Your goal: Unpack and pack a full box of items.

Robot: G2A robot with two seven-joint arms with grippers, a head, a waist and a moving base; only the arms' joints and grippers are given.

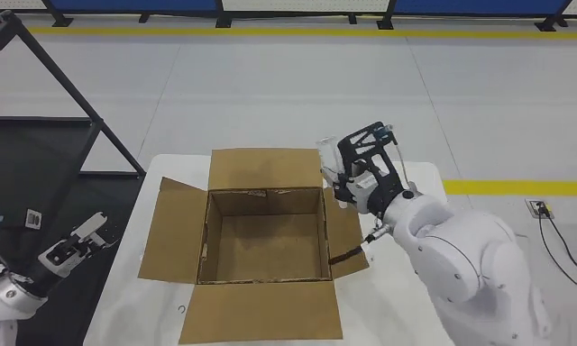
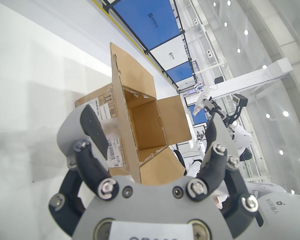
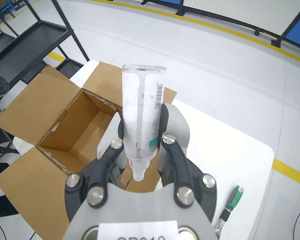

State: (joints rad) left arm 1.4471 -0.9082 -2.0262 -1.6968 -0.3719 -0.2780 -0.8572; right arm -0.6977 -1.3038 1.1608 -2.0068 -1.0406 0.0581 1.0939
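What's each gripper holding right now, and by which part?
Right gripper is shut on the tube, clamped across its body near the cap end, with the cap pointing toward the wrist. Left gripper is open and holds nothing.

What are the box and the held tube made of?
The box looks like matte brown corrugated cardboard, with ragged torn edges. The tube in the right hand is likely glossy translucent plastic, with a crimped flat end and white cap.

There is one open brown cardboard box [image 1: 261,312], one transparent plastic tube [image 3: 142,93] with a white cap, one green-handled tool [image 3: 228,209] and one white table [image 1: 370,310]. There are two grey-and-black grippers: the left gripper [image 2: 150,123] and the right gripper [image 3: 142,118].
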